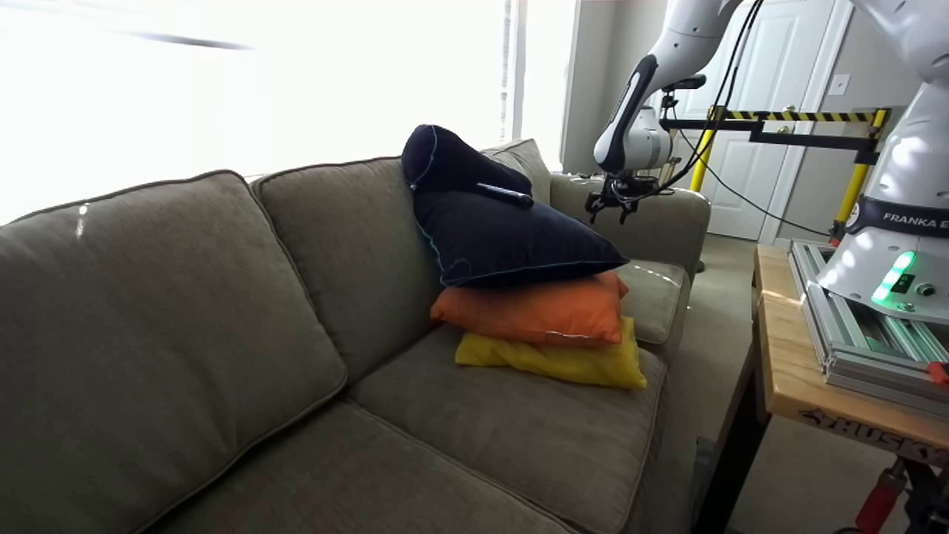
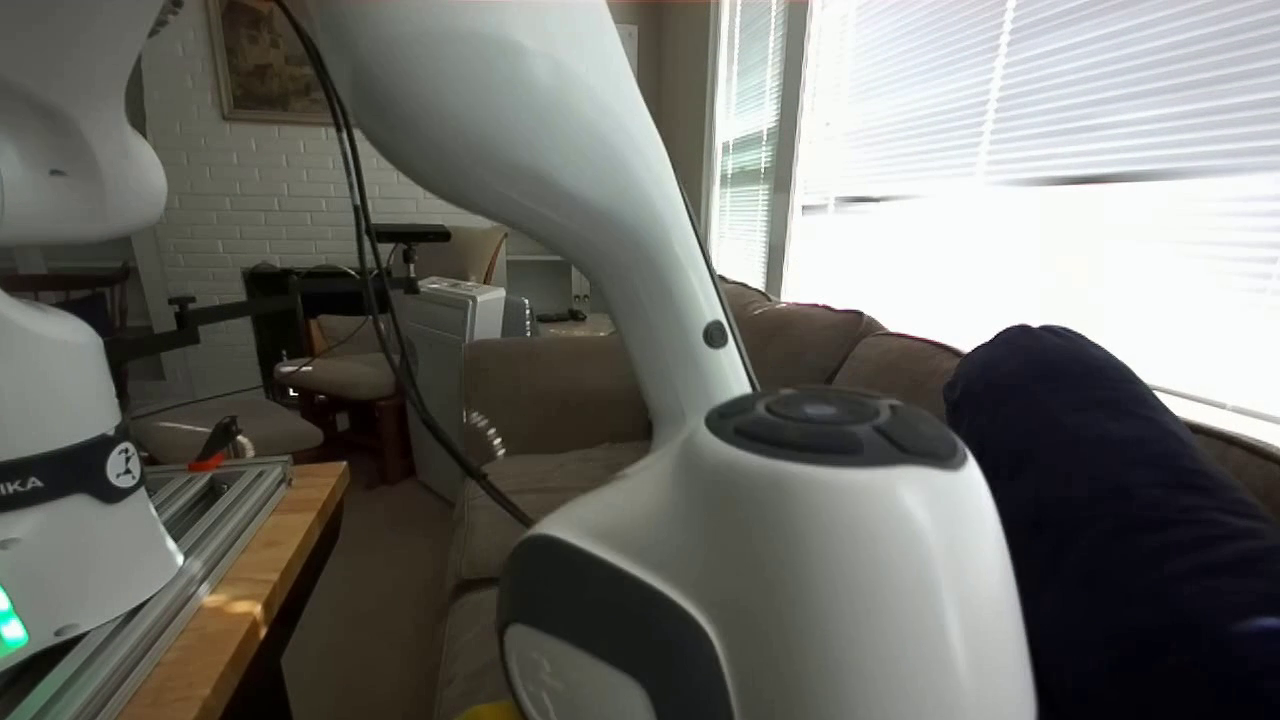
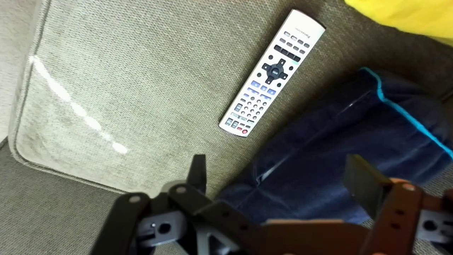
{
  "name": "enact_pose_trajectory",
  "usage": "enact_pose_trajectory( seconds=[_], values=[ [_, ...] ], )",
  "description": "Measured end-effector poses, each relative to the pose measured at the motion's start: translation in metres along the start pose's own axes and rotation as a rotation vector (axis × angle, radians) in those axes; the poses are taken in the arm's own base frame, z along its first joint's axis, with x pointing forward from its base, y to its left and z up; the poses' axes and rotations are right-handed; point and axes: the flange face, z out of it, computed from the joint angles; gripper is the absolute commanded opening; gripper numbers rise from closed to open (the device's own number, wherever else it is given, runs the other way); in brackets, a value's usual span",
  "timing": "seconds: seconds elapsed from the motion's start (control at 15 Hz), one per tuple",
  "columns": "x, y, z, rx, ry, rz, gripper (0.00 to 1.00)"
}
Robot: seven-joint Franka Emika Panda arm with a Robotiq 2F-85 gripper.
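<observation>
Remote control (image 3: pixel 272 72), white button-studded oblong, upper centre of wrist view, lies on coarse-woven sofa cushion (image 3: pixel 141 71); navy pillow (image 3: pixel 311 141), cyan-piped, lower right; pincer (image 3: pixel 276 163), spread.

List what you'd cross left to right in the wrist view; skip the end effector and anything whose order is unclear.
Sunlight streak → remote control → yellow pillow.

Reads "FRANKA E" and "IKA", cut short, on the robot's base band (image 1: pixel 910 218). Reads "HUSKY" on the tabletop edge (image 1: pixel 875 435), "Panasonic" on the remote (image 3: pixel 270 76).
</observation>
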Motion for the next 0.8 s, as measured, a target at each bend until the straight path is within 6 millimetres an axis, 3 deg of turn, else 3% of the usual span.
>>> enact_pose_trajectory(
  seconds=[0.53, 0.8],
  values=[
    [0.011, -0.003, 0.074, 0.031, -0.047, -0.027, 1.00],
    [0.015, 0.001, 0.098, -0.010, -0.063, -0.029, 1.00]
  ],
)
